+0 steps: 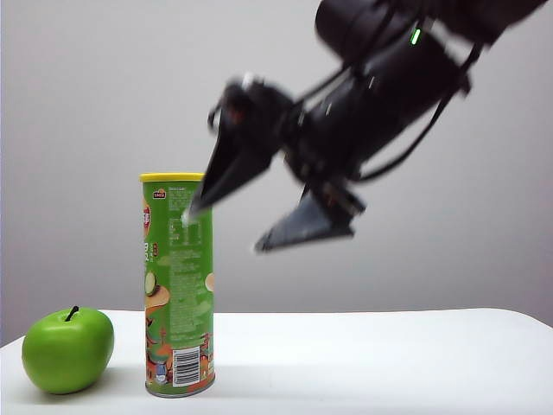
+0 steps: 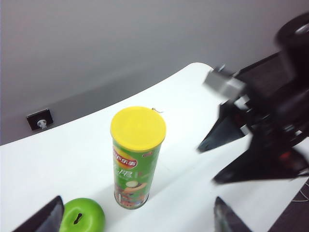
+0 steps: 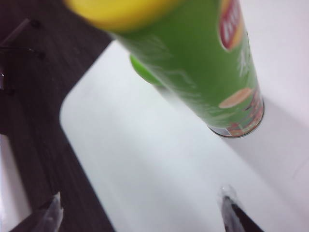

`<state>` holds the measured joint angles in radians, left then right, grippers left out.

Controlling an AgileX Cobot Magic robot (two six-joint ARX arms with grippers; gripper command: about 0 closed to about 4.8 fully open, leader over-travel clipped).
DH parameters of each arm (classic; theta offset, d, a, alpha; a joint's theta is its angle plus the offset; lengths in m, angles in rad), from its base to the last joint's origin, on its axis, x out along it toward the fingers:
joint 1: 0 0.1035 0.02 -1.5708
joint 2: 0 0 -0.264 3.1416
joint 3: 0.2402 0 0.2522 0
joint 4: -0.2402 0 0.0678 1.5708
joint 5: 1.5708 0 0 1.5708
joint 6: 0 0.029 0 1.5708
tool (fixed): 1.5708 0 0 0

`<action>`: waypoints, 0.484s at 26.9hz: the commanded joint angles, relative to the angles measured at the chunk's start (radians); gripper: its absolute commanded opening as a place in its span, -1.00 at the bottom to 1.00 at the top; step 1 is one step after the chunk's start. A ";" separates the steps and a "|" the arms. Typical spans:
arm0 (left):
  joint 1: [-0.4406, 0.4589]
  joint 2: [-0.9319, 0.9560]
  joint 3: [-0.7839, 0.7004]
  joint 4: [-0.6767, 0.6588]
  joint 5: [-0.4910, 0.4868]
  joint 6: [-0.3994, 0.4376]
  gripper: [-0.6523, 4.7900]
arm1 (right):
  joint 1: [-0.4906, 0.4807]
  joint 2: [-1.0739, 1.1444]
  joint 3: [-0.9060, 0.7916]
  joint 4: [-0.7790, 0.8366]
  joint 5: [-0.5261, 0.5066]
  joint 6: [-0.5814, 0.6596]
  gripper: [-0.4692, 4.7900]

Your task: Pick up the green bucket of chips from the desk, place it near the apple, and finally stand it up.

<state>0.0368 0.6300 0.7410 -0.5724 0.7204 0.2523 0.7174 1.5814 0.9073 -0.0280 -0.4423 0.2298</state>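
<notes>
The green bucket of chips (image 1: pixel 177 285) stands upright on the white desk (image 1: pixel 389 363), yellow lid up, right beside the apple (image 1: pixel 67 350). My right gripper (image 1: pixel 226 229) hangs open in the air beside the can's upper part, blurred, with nothing between its fingers. The left wrist view shows it (image 2: pixel 207 164) apart from the can (image 2: pixel 137 159). In the right wrist view the can (image 3: pixel 203 72) lies ahead of the open right gripper (image 3: pixel 140 200), with a sliver of apple (image 3: pixel 142 70) behind. My left gripper (image 2: pixel 137 200) is open high above the can and apple (image 2: pixel 84 218), holding nothing.
A plain grey wall stands behind the desk. A wall socket (image 2: pixel 39 121) sits low on it. The desk's rounded corner drops off to dark floor (image 3: pixel 29 96). Bare white tabletop stretches away from the can toward the right arm's side.
</notes>
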 commanded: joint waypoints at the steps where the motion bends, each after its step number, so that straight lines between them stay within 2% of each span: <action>1: 0.000 -0.011 0.002 -0.003 -0.027 -0.006 0.69 | -0.010 -0.130 0.003 -0.100 0.023 -0.026 1.00; 3: 0.000 -0.022 0.002 -0.013 -0.045 -0.006 0.62 | -0.016 -0.219 0.003 -0.169 0.057 -0.055 1.00; 6: 0.000 -0.047 0.002 -0.024 -0.079 -0.005 0.34 | -0.026 -0.353 0.003 -0.251 0.218 -0.119 1.00; 7: 0.000 -0.055 0.002 -0.024 -0.093 -0.005 0.29 | -0.034 -0.406 0.002 -0.268 0.303 -0.135 0.93; 9: 0.000 -0.076 0.002 -0.021 -0.129 -0.005 0.22 | -0.059 -0.485 -0.005 -0.258 0.404 -0.151 0.75; 12: 0.000 -0.107 -0.010 0.010 -0.178 -0.006 0.22 | -0.135 -0.599 -0.040 -0.175 0.441 -0.153 0.57; 13: 0.000 -0.116 -0.020 0.033 -0.185 -0.012 0.22 | -0.168 -0.636 -0.063 -0.133 0.441 -0.153 0.34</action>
<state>0.0372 0.5243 0.7338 -0.5850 0.5564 0.2455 0.5823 0.9836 0.8692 -0.2337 -0.0174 0.0837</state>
